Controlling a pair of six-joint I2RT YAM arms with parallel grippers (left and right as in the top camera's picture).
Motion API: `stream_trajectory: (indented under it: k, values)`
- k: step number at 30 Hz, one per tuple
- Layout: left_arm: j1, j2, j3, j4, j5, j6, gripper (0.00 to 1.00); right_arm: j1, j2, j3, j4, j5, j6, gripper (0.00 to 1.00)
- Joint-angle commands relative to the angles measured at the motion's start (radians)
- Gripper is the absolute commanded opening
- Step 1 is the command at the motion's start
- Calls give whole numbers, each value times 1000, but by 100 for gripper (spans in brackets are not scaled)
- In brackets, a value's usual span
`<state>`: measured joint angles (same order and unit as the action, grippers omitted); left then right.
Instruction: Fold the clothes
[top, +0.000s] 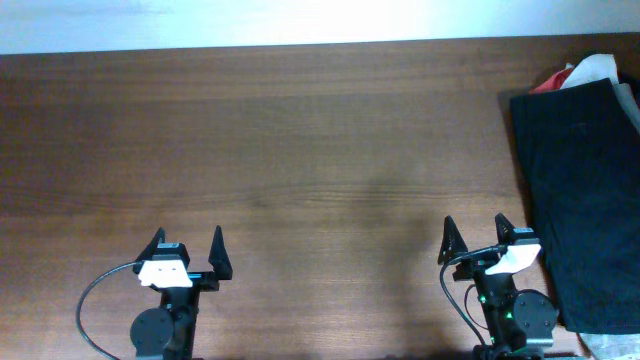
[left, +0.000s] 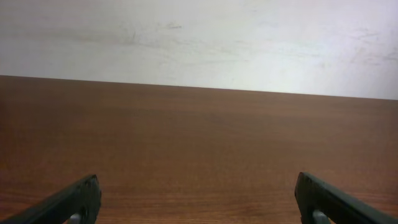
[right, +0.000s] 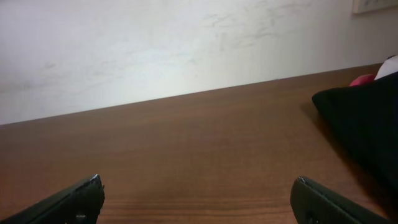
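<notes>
Table (top: 300, 130) bare centre and left; clothes pile (top: 580, 190) fills right edge.

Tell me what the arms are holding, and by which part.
Nothing. The left tool and right tool are both open and empty; the dark clothes lie untouched.

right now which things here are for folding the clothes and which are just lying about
For the job:
- black garment, at the table's right side
- red and white clothes poking out behind it
- left gripper and right gripper, both open, holding nothing

Just there:
- table
- pale wall
</notes>
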<state>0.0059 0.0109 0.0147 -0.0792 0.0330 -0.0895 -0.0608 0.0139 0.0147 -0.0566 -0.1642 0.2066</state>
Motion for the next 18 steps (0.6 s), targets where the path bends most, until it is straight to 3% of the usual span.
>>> stream_trajectory:
  k: [1, 4, 6, 11, 14, 18]
  values:
    - [-3, -5, -6, -1, 4, 16, 99, 11, -10, -9, 34, -162, 174, 99]
    - [-3, -5, -6, -1, 4, 16, 99, 11, -8, -9, 18, -420, 393, 99]
    - [-3, -5, -6, -1, 4, 16, 99, 10, -8, -9, 35, -424, 491, 99]
    - [-3, -5, -6, -1, 4, 16, 99, 8, -8, 7, 403, -373, 507, 99]
    - [-3, -5, -6, -1, 4, 16, 99, 8, 21, 108, 374, -260, 387, 99]
    - [-3, -5, -6, -1, 4, 16, 99, 8, 294, 389, 222, -113, 112, 98]
